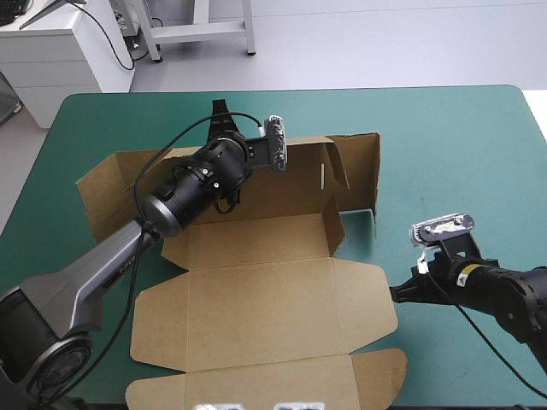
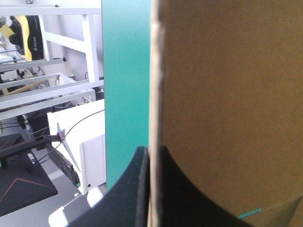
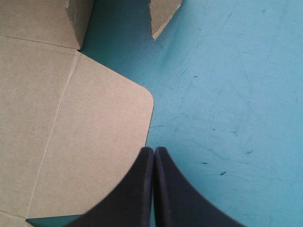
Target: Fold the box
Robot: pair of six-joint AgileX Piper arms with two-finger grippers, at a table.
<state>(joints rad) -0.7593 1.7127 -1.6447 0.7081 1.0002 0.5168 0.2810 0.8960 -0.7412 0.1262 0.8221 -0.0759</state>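
Left gripper [image 2: 151, 151]: black fingers pinched on the top edge of the box's far wall [image 2: 227, 94], board between them. Right gripper [image 3: 154, 153]: fingers pressed together, holding nothing, over the teal-green cover [image 3: 227, 94] just beside the box's rounded side flap [image 3: 109, 118].

Box [image 1: 256, 290]: mid-table. Far wall and right end wall [image 1: 363, 171] look raised. Base and lid panels lie flat toward the table's near edge.

Judgement: wall-forming step, task roughly mid-way. Turn the wall about its crease rather than pulling. The right gripper should pin the base, or the sheet may slide.
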